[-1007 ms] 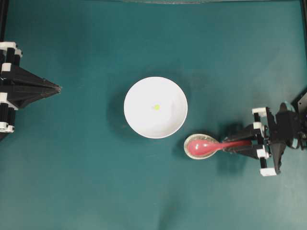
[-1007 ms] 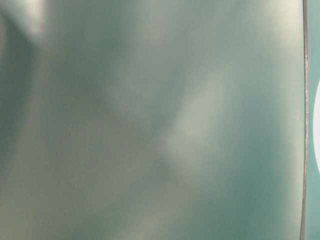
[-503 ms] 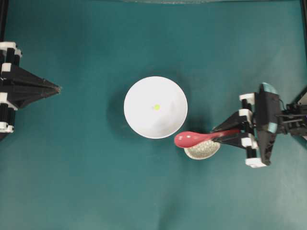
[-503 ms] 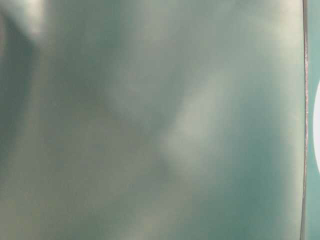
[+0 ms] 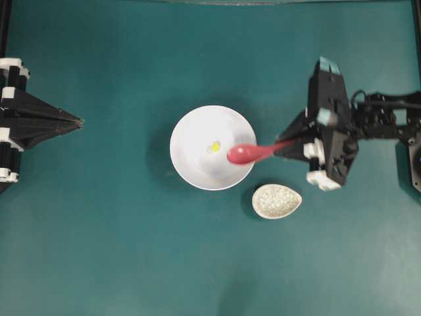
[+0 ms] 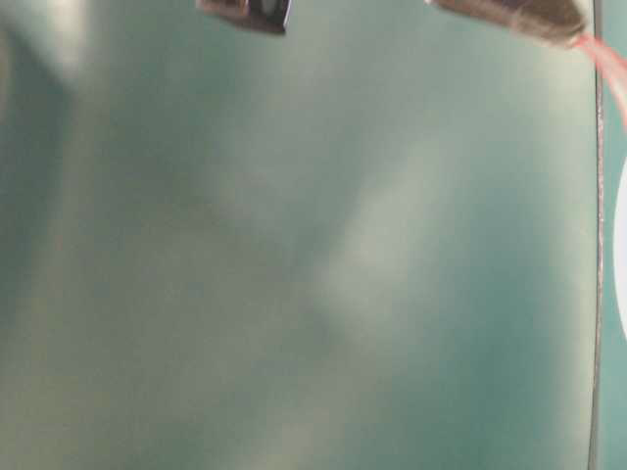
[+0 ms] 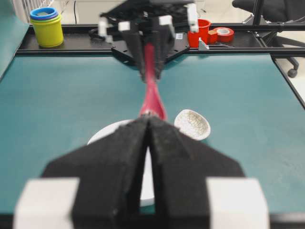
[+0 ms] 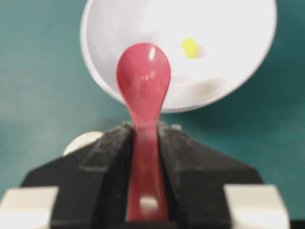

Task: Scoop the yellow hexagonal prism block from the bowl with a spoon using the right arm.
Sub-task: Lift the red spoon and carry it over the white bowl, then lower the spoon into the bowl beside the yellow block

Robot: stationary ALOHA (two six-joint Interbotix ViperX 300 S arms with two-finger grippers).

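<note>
Over the bowl (image 5: 197, 168) rim at frame centre, the right gripper (image 5: 289, 143) grasps the spoon (image 5: 247, 153) beside the block (image 5: 214, 147); the left gripper (image 5: 77, 122) stays clenched at the left edge.

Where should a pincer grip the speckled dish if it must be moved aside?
Grip the speckled dish across its narrow rim from straight above: it is a shallow oval lying flat and apart from the bowl, so the short axis probably fits best.

Speckled beige oval dish (image 5: 277, 201) on teal surface (image 5: 131, 250). Behind surface: yellow-blue cups (image 7: 46, 24), red cup (image 7: 202, 29), red tape roll (image 7: 223, 34).
</note>
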